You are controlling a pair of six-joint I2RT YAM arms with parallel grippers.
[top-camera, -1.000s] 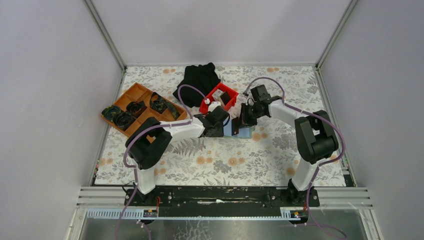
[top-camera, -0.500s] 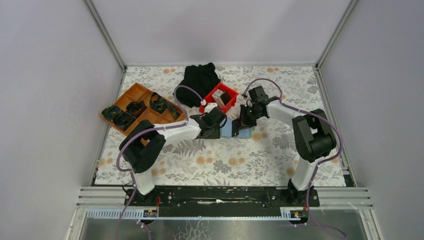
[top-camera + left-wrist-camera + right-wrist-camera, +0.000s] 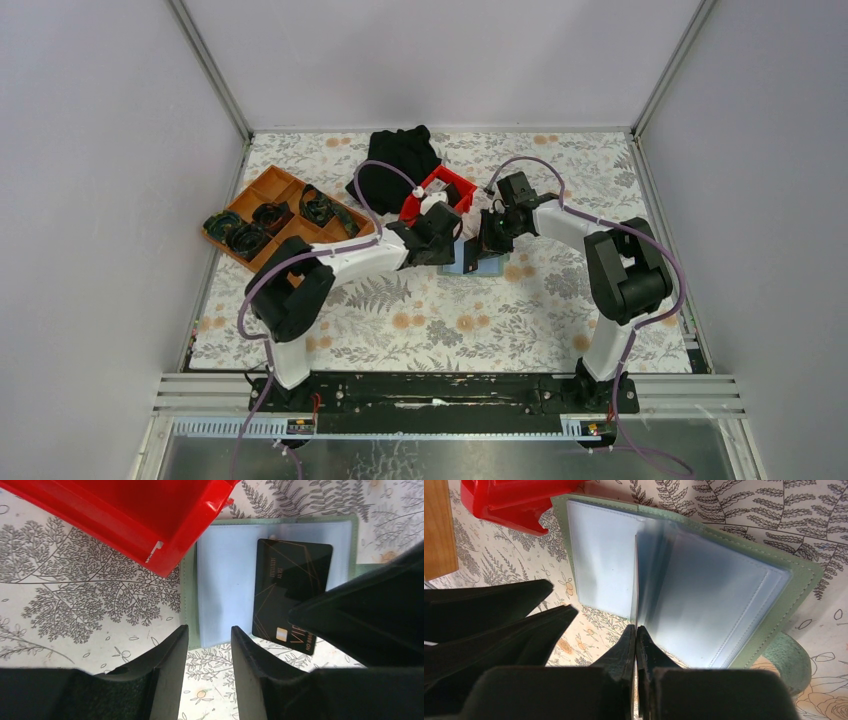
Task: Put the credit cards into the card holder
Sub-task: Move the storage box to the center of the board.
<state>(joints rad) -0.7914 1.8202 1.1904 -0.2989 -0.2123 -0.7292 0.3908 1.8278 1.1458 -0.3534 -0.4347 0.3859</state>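
A table [image 3: 560,300] with a leafy cloth is filling the floor of the cell. An orange tray [image 3: 278,186] is sitting at the far left. A black cloth [image 3: 400,160] is lying bunched up at the far middle. Just near of the cloth, a red bin [image 3: 125,515] is resting.

The card holder [image 3: 225,590] is lying open in the middle of the table, just near and right of the red bin. Its pale see-through pockets are facing up, and its green edge is showing all round.

The left gripper [image 3: 210,632] is hanging at the left edge of the holder. Its jaws are standing a little apart and are holding nothing.

The right gripper [image 3: 636,630] is reaching in from the right. Its jaws are pinching tight on a black credit card [image 3: 285,580]. The card is leaning over the right half of the holder, with its far edge down among the clear pockets.
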